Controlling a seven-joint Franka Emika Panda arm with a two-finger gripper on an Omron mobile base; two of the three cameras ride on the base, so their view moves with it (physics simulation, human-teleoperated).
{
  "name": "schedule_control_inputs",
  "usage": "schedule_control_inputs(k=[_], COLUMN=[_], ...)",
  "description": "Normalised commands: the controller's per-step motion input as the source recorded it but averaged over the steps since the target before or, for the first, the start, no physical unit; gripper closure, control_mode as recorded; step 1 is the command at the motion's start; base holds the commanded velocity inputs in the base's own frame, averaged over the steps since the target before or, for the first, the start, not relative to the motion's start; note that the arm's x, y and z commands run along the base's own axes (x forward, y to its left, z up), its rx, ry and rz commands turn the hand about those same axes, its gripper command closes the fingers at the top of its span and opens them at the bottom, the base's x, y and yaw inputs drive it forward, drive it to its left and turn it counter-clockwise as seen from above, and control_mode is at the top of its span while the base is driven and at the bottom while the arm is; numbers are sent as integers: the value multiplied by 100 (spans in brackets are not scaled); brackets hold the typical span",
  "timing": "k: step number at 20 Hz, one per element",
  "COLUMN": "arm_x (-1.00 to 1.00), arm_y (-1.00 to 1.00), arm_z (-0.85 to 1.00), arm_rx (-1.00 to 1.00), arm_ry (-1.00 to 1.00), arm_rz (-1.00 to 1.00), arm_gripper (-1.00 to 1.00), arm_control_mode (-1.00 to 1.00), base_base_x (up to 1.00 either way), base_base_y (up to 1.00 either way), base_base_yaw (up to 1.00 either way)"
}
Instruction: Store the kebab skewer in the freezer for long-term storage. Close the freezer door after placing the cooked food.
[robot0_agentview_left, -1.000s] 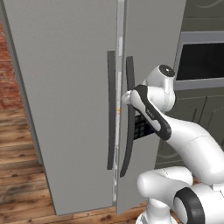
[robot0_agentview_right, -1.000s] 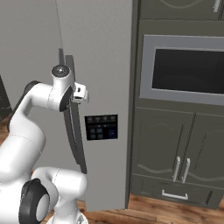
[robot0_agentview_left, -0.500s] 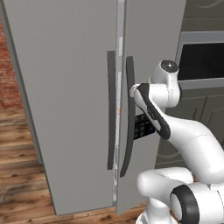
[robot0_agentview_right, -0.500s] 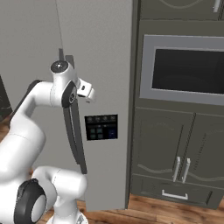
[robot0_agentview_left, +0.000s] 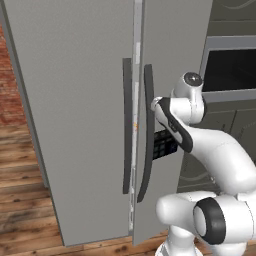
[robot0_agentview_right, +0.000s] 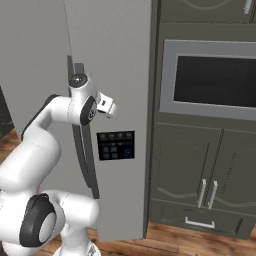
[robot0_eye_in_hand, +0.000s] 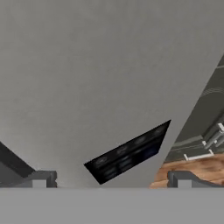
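While its jaws stand wide and empty, the end effector (robot0_eye_in_hand: 111, 179) faces the freezer door (robot0_agentview_right: 120, 75) near the dispenser panel (robot0_agentview_right: 116, 145); it should next push the door shut.

matt grey freezer door (robot0_agentview_left: 175, 60) (smooth), glossy black panel (robot0_agentview_right: 116, 145), wood floor (robot0_agentview_left: 20, 170)

Wood plank floor (robot0_agentview_left: 22, 165), brown, runs under everything. Standing on it: big grey two-door fridge unit (robot0_agentview_left: 75, 100), right door slightly ajar, and to its right dark cabinets (robot0_agentview_right: 200, 165) w/ built-in oven above. Robot base at near edge, in front of the unit. Floor also seen in hand view, bottom right (robot0_eye_in_hand: 192, 164).
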Motion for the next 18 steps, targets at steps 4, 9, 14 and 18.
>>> schedule_control_inputs(k=[4,9,14,18], arm_x=[55,44,34,16], arm_y=[-17,-1,0,0], arm_z=[-4,0,0,0], arm_rx=[1,0,0,0], arm_ry=[-3,-6,-7,-7], arm_rz=[6,4,3,0], arm_gripper=[-100,-100,-100,-100], arm_control_mode=[-100,-100,-100,-100], base_base_x=[0,0,0,0], base_base_y=[0,0,0,0], base_base_yaw=[0,0,0,0])
